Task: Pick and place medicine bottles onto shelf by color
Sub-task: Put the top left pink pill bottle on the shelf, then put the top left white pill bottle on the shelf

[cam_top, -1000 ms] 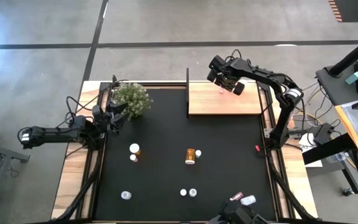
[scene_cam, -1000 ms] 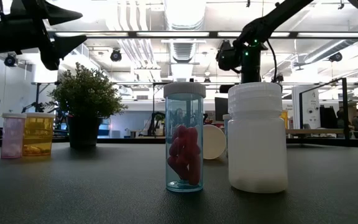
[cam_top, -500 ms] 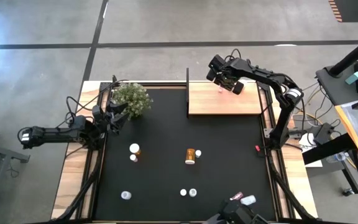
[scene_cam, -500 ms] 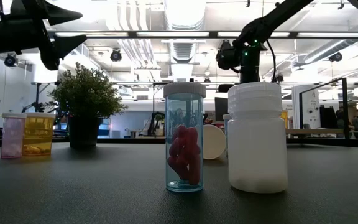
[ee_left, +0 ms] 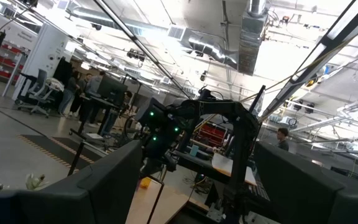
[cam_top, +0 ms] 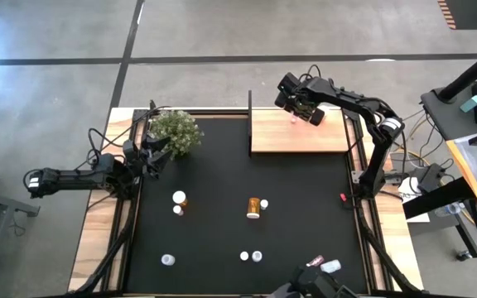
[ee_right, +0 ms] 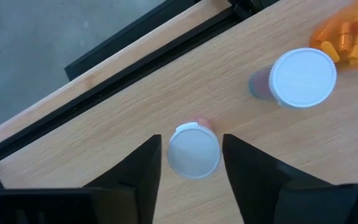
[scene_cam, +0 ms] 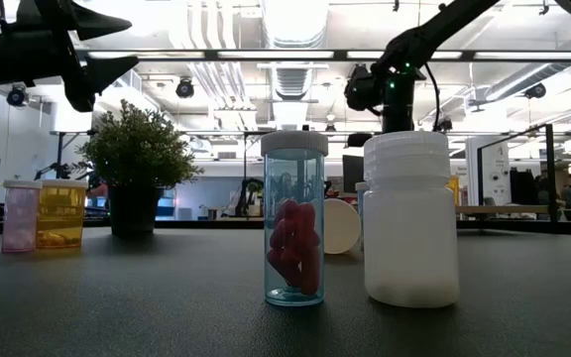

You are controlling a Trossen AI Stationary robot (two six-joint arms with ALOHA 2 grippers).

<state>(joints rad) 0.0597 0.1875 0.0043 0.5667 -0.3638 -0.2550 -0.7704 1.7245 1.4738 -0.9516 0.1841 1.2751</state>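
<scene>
The wooden shelf [cam_top: 296, 136] stands at the table's far edge. My right gripper [cam_top: 305, 114] hangs over its far part, pointing steeply down, open. Between its fingers stands a pink white-capped medicine bottle [ee_right: 193, 151], upright on the shelf board, with a narrow gap on either side of the cap. Beside it on the board are another white-capped bottle [ee_right: 303, 76], upright, and an orange one [ee_right: 347, 31]. More bottles stand scattered on the black mat, among them an orange one [cam_top: 254, 206] lying on its side. My left gripper [cam_top: 157, 149] waits open at the table's left edge.
A potted plant [cam_top: 175, 132] stands at the mat's far left, next to my left gripper. The shelf's black upright post [cam_top: 249, 124] rises at its left end. White-capped bottles [cam_top: 179, 198] [cam_top: 167, 260] [cam_top: 251, 257] [cam_top: 330, 266] dot the mat; a small red speck [cam_top: 343, 197] lies near its right edge.
</scene>
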